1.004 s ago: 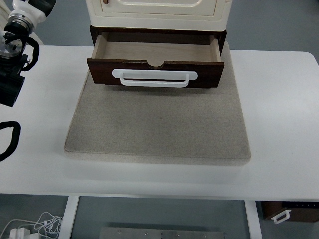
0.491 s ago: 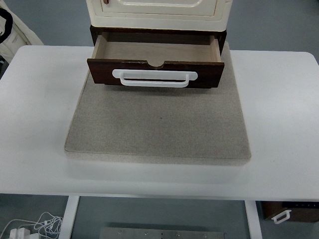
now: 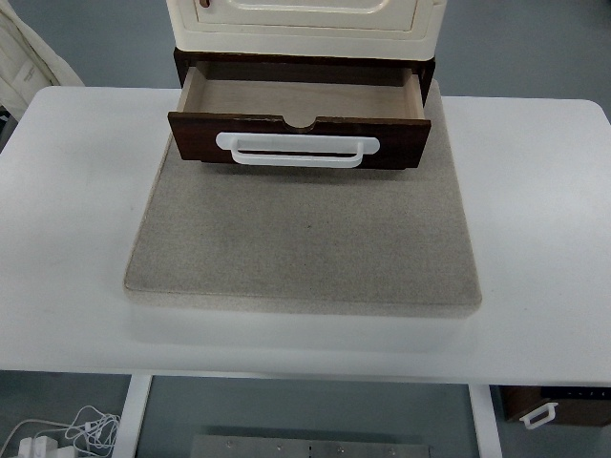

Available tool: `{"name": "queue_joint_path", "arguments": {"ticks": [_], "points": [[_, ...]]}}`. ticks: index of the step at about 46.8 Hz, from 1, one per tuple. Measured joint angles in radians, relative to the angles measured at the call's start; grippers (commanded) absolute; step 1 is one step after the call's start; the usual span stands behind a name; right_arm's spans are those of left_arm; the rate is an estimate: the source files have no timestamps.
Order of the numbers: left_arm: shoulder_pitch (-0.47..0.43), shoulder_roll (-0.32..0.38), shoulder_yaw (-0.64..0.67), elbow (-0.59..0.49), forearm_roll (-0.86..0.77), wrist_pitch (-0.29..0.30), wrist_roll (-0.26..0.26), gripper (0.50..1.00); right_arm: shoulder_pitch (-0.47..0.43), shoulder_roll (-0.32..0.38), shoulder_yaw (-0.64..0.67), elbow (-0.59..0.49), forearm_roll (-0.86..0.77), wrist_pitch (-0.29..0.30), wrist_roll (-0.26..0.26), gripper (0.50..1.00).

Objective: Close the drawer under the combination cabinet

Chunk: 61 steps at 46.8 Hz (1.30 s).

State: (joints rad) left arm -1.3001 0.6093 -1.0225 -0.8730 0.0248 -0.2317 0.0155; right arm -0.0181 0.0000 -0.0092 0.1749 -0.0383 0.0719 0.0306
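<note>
A cream combination cabinet (image 3: 305,24) stands at the back centre on a dark brown base. Its brown drawer (image 3: 298,141) is pulled out toward me, with an empty pale wooden inside (image 3: 301,97). A white bar handle (image 3: 297,150) runs across the drawer's front. The cabinet and drawer rest on a grey-beige mat (image 3: 304,239). Neither of my arms shows in the head view.
The white table (image 3: 535,219) extends to both sides of the mat. A cream cloth object (image 3: 27,57) shows at the top left corner. Under the table lie white cables (image 3: 67,434) at the left and a small brown drawer unit (image 3: 554,405) at the right.
My left arm, seen at the left edge a second ago, has withdrawn out of the picture. The drawer has not moved.
</note>
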Motion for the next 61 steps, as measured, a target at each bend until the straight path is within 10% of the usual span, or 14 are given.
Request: {"name": "queue_joint_path", "arguments": {"ticks": [34, 61], "points": [[-0.065, 0.009, 0.213, -0.516, 0.23, -0.001, 0.049, 0.996, -0.001, 0.0, 0.0, 0.0, 0.0, 0.0, 0.0, 0.952], [-0.109, -0.105, 0.547, -0.66, 0.478, -0.032, 0.115, 0.996, 0.0, 0.0, 0.0, 0.0, 0.0, 0.0, 0.0, 0.952]]}}
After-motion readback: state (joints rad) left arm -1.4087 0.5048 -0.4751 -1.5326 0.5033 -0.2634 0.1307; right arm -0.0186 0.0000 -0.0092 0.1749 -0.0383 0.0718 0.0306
